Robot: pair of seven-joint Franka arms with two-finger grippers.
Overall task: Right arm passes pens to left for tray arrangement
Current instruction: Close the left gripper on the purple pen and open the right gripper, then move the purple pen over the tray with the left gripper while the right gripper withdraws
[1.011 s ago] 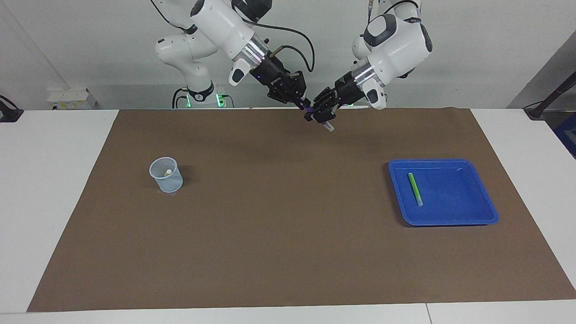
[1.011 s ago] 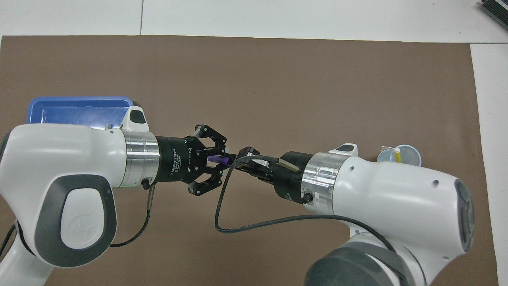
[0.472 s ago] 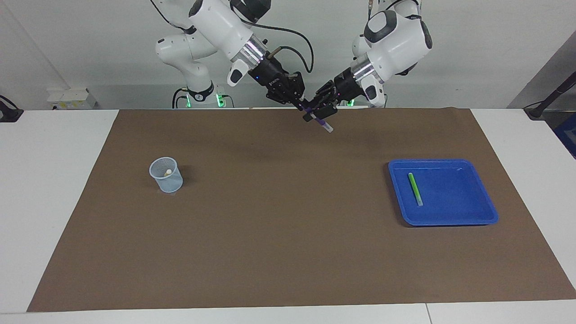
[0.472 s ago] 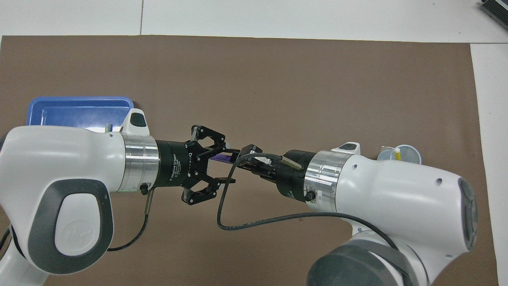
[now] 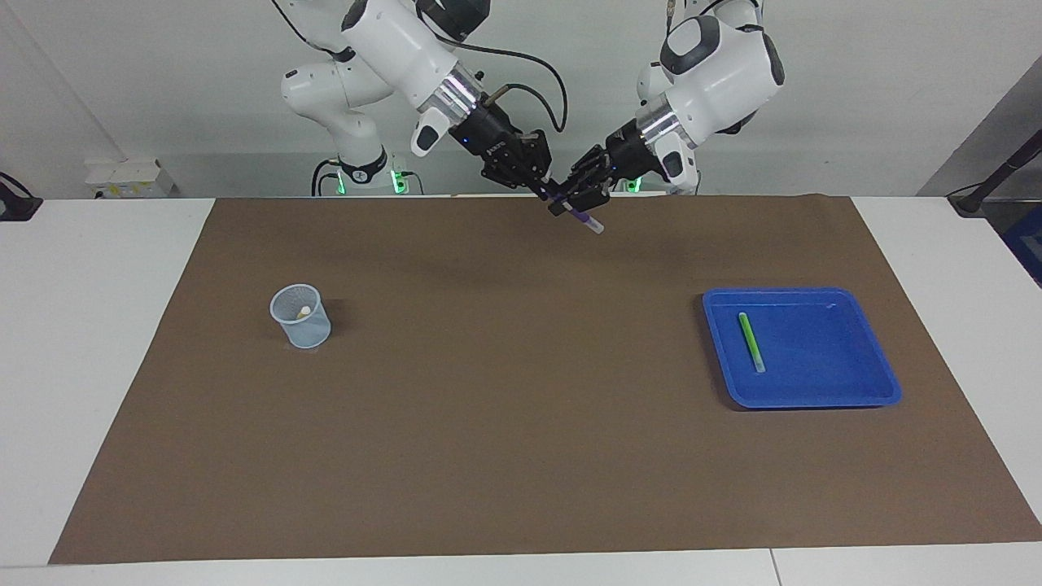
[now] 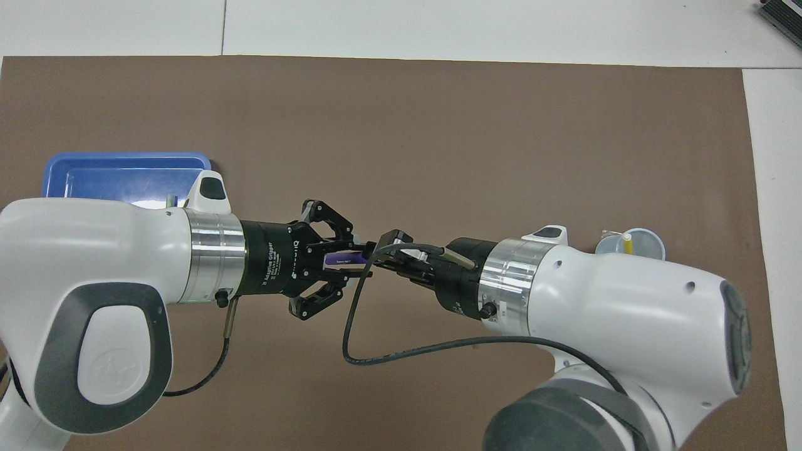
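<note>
Well apart from the tray (image 5: 822, 350), toward the right arm's end of the table, stands the mesh cup (image 5: 300, 317) with the yellow pen (image 6: 627, 244) upright in it, waiting its turn.

Next comes the right gripper (image 5: 547, 189), up in the air over the brown mat (image 5: 521, 407), toward the right arm's end from the tray. It is clamped on the upper end of the purple pen (image 5: 580, 218), which slants down with its whitish tip lowest. The right arm reaches down from its shoulder with the wrist angled toward the tray's end of the table.

The left gripper (image 5: 580, 199) meets it there, set around the pen's middle, just beside the right gripper's tips. Whether it has the pen clamped, I cannot tell. The left arm is bent at the elbow above the tray's end of the mat, forearm sloping down and wrist pointing away from the tray, so the two grippers face each other almost nose to nose.

This looks like the handover itself. To do it well, the left gripper should grip squarely on the barrel with a firm hold before the right lets go. The right should then open fully and back straight off along the pen's axis, so it neither drags nor twists the pen.

In the tray lies the green pen (image 5: 750, 342), lengthwise near the rim on the cup's side. The purple pen would fit beside it, parallel.
</note>
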